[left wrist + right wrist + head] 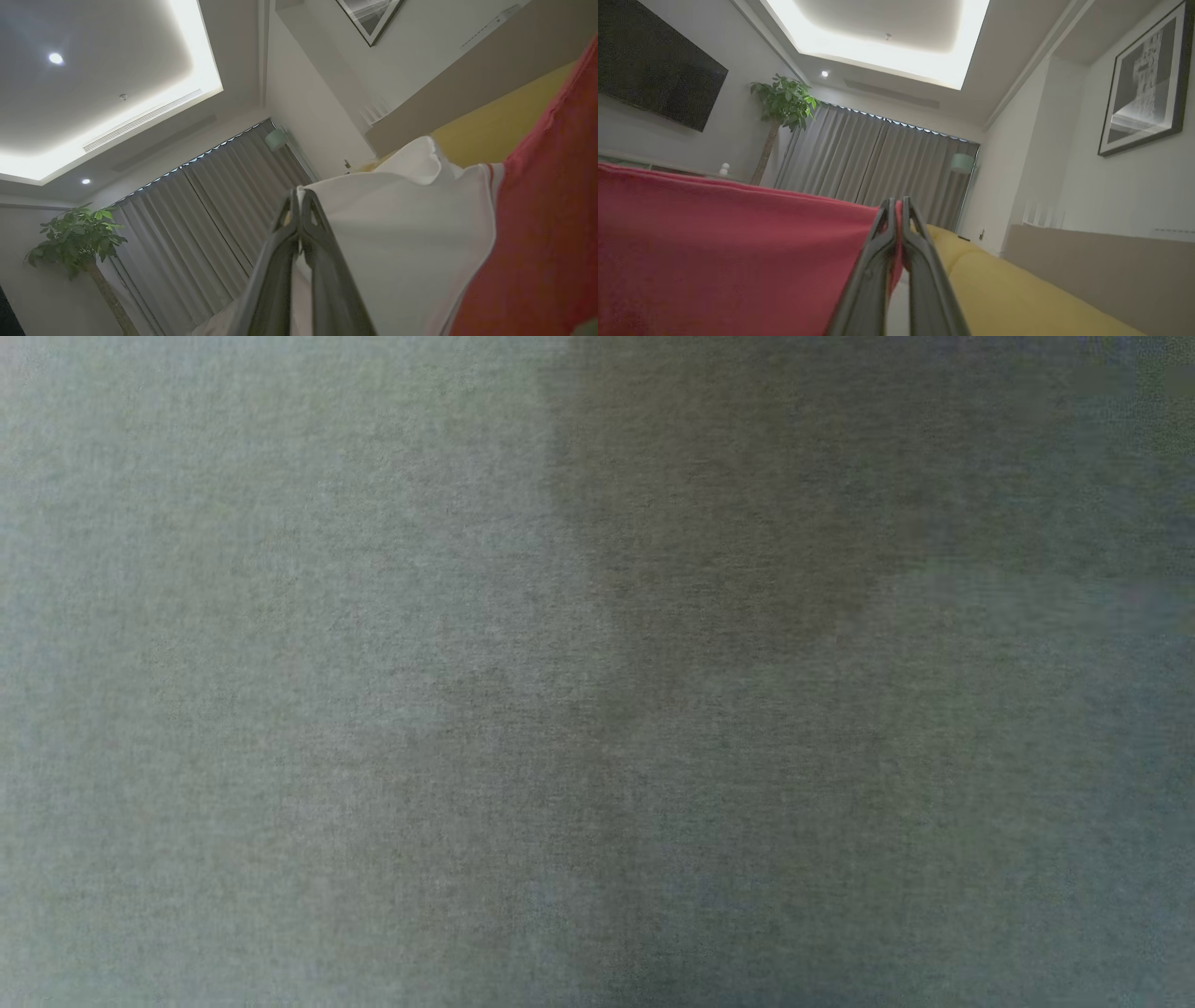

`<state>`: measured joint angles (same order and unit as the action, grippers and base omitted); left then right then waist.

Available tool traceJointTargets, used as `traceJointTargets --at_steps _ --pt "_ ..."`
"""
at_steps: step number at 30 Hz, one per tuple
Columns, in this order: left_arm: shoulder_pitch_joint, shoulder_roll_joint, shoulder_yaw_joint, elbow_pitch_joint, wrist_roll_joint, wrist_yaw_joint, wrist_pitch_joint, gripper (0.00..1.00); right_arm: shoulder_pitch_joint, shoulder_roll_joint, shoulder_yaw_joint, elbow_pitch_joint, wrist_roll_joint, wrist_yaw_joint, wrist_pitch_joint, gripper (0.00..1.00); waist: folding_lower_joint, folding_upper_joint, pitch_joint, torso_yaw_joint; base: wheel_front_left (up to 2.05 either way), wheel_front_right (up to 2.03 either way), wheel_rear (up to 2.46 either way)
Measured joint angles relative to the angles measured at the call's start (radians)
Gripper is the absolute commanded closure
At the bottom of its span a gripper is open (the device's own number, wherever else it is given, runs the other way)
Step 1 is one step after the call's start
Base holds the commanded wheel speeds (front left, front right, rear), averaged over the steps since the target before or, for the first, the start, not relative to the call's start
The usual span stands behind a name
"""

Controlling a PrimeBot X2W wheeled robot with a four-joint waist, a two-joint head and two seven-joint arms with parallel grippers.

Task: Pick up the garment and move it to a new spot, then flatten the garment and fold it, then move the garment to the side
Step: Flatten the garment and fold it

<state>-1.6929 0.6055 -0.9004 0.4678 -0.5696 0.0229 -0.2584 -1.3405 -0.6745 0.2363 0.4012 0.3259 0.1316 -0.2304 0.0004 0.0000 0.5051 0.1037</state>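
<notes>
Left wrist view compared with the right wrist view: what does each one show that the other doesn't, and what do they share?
Left wrist view, not the right: the left gripper shut on the white part of the garment. Right wrist view, not the left: the right gripper shut on its red edge, and a dark television on the wall. Both: red fabric, plant, grey curtains, yellow sofa, framed picture, lit ceiling.

the head view is dim, grey and blurred, with a darker shadowy patch at its upper right. the wrist views are dim but sharper; the ceiling light cove (887, 56) glares white, a spotlight (55, 58) flares, and the garment (714, 252) looks grainy.
</notes>
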Motion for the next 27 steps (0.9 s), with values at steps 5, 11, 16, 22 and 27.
traceJointTargets --at_steps 5,11,16,22,27 --pt "0.156 0.006 0.046 -0.08 0.011 -0.024 -0.002 1.0 0.069 0.008 0.002 0.062 0.0 0.0 -0.019 1.0 -0.0002 0.0 0.024 0.024 0.0 0.0 0.0" --pt "0.482 0.024 0.074 -0.212 0.021 -0.022 -0.002 1.0 0.298 0.038 -0.008 0.098 0.023 0.0 -0.022 1.0 -0.0004 0.0 -0.007 0.023 0.0 0.0 0.0" --pt "0.765 0.034 0.075 -0.293 0.038 -0.004 -0.002 1.0 0.502 0.051 -0.034 0.075 0.049 0.0 -0.026 1.0 -0.0006 0.0 -0.056 0.02 0.0 0.0 0.0" --pt "1.135 0.043 0.096 -0.361 0.049 0.032 -0.002 1.0 0.846 0.103 -0.081 0.0 0.075 0.0 -0.026 1.0 -0.0007 0.0001 -0.149 0.009 0.0 0.0 0.0" --pt "1.348 0.042 0.127 -0.404 0.04 0.022 -0.001 1.0 1.072 0.14 -0.146 -0.092 0.08 0.0 -0.025 1.0 -0.0008 0.0001 -0.22 -0.002 0.0 0.0 0.0"
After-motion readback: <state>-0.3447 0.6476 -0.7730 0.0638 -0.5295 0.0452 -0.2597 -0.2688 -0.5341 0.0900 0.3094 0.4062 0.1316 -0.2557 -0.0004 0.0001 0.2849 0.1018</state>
